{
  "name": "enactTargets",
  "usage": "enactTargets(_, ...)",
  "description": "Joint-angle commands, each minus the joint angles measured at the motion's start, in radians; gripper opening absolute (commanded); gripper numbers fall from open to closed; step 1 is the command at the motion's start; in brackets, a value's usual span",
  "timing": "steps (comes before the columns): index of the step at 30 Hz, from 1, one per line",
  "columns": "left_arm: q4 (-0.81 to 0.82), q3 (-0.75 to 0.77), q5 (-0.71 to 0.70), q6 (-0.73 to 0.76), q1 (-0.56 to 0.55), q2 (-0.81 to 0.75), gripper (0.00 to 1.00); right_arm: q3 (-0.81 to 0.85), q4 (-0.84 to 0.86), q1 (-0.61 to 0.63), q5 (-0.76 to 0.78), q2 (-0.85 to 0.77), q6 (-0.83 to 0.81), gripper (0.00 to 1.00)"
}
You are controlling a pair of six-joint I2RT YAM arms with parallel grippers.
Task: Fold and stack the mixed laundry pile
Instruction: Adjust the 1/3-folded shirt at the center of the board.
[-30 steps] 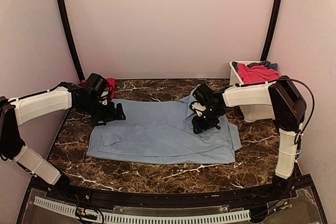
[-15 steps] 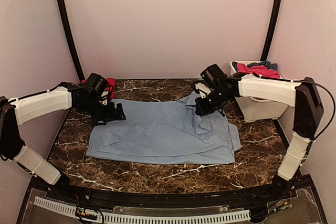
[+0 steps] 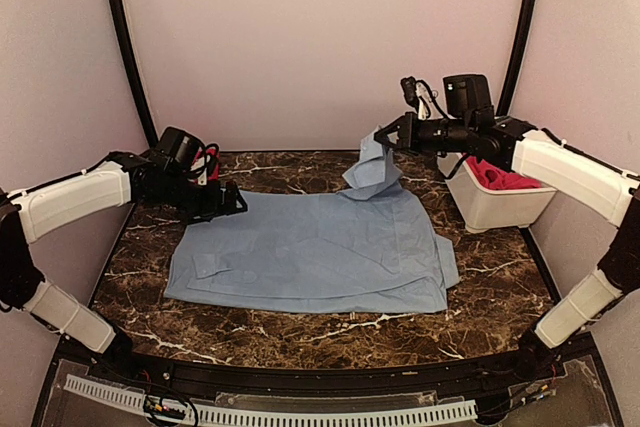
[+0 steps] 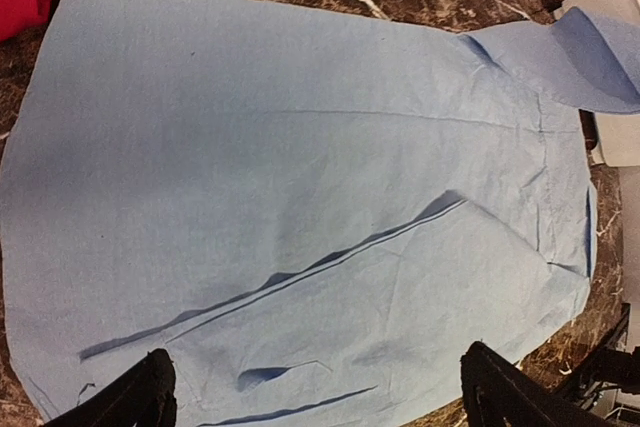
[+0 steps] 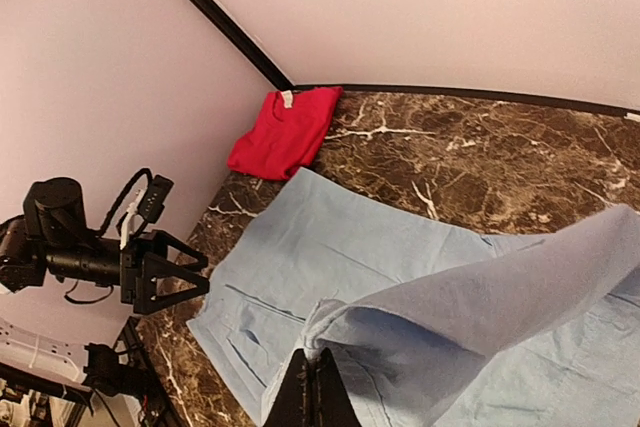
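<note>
A large light-blue shirt point(image 3: 310, 252) lies spread on the marble table point(image 3: 300, 332); it fills the left wrist view point(image 4: 300, 197) and shows in the right wrist view point(image 5: 330, 247). My right gripper point(image 3: 382, 137) is shut on a fold of the shirt near its far right edge and holds it up in the air point(image 5: 318, 372). My left gripper point(image 3: 232, 202) is open and empty, hovering at the shirt's far left edge, its fingertips point(image 4: 150, 392) wide apart. A folded red garment point(image 5: 285, 130) lies at the far left corner. Red and darker blue pieces point(image 3: 500, 175) sit in the tub.
A white plastic tub point(image 3: 495, 202) stands at the right side of the table beside the shirt. Black frame poles point(image 3: 128, 47) rise at both back corners. Pink walls enclose the table.
My right gripper has risen from the shirt's right half up and back, pulling a fold of the blue cloth into the air. My left gripper shifted slightly toward the back.
</note>
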Motion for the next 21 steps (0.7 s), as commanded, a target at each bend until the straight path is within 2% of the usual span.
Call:
enactTargets(1, 0.183, -0.002, 0.133, 0.013, -0.004, -0.089, 0.99, -0.042, 0.279, -0.001, -0.068, -0.038, 0.152, 0.00)
enactTargets(5, 0.422, -0.086, 0.263, -0.020, -0.006, -0.167, 0.99, -0.080, 0.460, 0.003, -0.103, -0.028, 0.262, 0.00)
enactTargets(7, 0.493, -0.102, 0.313, -0.042, -0.008, -0.176, 0.99, -0.094, 0.528, 0.010, -0.111, -0.013, 0.304, 0.00)
enactTargets(11, 0.510, -0.074, 0.332, -0.023, -0.053, -0.147, 0.99, -0.106, 0.605, 0.046, -0.105, 0.016, 0.336, 0.00)
enactTargets(14, 0.492, -0.052, 0.292, -0.011, -0.075, -0.119, 0.99, -0.146, 0.614, 0.077, -0.076, 0.019, 0.335, 0.00)
enactTargets(21, 0.421, -0.055, 0.222, 0.021, -0.076, -0.090, 0.99, -0.543, 0.830, 0.172, 0.019, -0.054, 0.450, 0.00)
